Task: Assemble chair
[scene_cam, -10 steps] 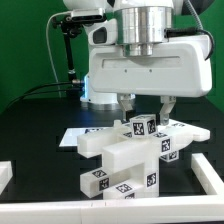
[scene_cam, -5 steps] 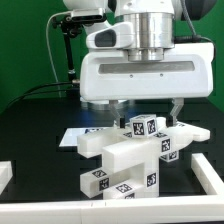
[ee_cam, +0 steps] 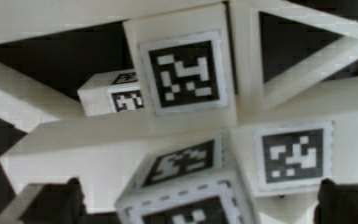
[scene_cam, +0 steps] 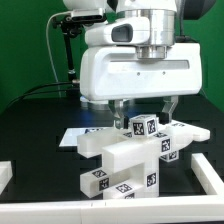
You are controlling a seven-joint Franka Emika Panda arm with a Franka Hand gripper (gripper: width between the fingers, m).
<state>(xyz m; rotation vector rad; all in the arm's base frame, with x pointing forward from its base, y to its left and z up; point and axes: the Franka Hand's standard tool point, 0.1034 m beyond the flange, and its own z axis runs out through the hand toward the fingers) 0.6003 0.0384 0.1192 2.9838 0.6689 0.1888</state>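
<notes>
A low white rail (scene_cam: pixel 60 207) edges the black table (scene_cam: pixel 30 150), which lies bare on the exterior view's left of the chair (scene_cam: pixel 125 155). The marker board (scene_cam: pixel 72 135) lies flat behind it. The chair sits mid-table as one stacked cluster. The gripper (scene_cam: pixel 144 108) hovers just above it, its two fingers (scene_cam: pixel 120 106) spread wide, holding and touching nothing. In the wrist view we count at least four tags (ee_cam: pixel 181 70).
</notes>
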